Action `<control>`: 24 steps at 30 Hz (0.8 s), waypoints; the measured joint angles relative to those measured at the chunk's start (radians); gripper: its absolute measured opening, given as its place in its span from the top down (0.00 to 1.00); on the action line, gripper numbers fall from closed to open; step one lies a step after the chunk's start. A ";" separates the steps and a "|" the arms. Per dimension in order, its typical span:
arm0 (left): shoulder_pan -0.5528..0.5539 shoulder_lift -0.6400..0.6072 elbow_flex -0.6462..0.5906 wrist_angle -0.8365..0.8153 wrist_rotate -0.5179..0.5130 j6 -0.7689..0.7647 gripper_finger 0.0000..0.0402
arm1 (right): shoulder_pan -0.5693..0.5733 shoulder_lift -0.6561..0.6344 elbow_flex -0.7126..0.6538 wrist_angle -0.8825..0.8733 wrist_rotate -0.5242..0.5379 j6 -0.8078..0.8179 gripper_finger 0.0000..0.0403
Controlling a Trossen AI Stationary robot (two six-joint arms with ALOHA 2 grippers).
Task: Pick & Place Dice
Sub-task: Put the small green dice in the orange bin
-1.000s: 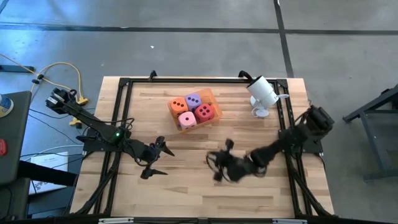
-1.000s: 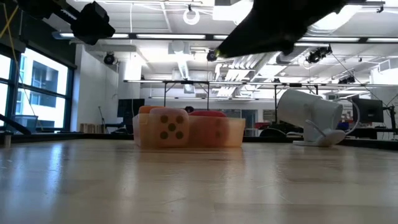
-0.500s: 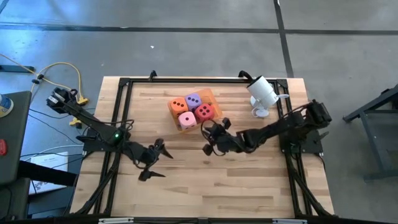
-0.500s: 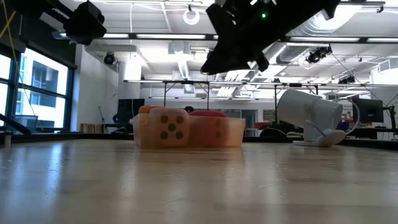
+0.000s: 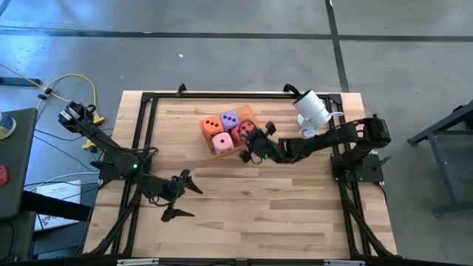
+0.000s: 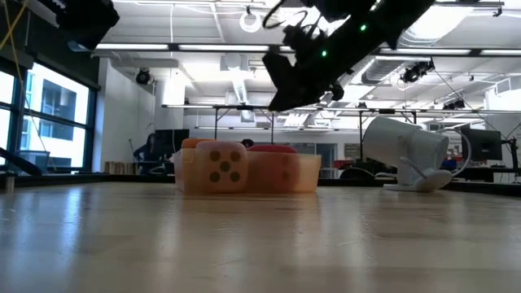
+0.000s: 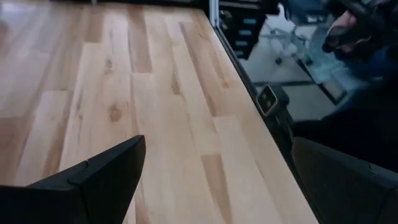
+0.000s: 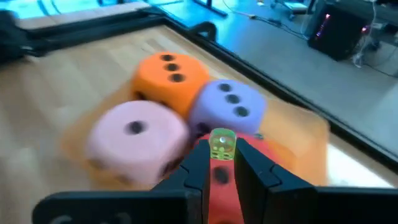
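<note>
The right arm stretches from its base at the table's right edge across toward the far middle, low and nearly level, so that the right gripper [image 5: 250, 145] hangs over the near right corner of the translucent orange tray [image 5: 249, 114], above the red die [image 5: 242, 129]. In the right wrist view its fingers [image 8: 198, 163] are pressed close on a small translucent yellow-green die [image 8: 221, 144], held at their tips just above the red die [image 8: 219, 186]. The tray stands near the middle of the table's far edge and holds four foam dice packed side by side: the orange die [image 5: 211, 123] and the purple die [image 5: 230, 118] along the far side, the pink die [image 5: 222, 141] and the red one along the near side. From the low view the tray [image 6: 308, 173] shows one die face with five pips through its front wall, and the right arm [image 6: 309, 61] hangs above it without touching. A white camera on a stand [image 5: 312, 111] sits by the far right corner, just beside the outstretched arm. The left arm waits near the table's left edge, its left gripper [image 5: 179, 196] over the bare wooden table [image 5: 244, 214] toward the near left, well apart from the tray, with fingers [image 7: 99, 180] spread wide and nothing between them.
</note>
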 joint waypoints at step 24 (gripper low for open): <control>-0.017 0.338 0.000 0.274 -0.094 -0.166 0.02 | -0.444 0.000 0.000 0.035 -0.523 0.009 0.81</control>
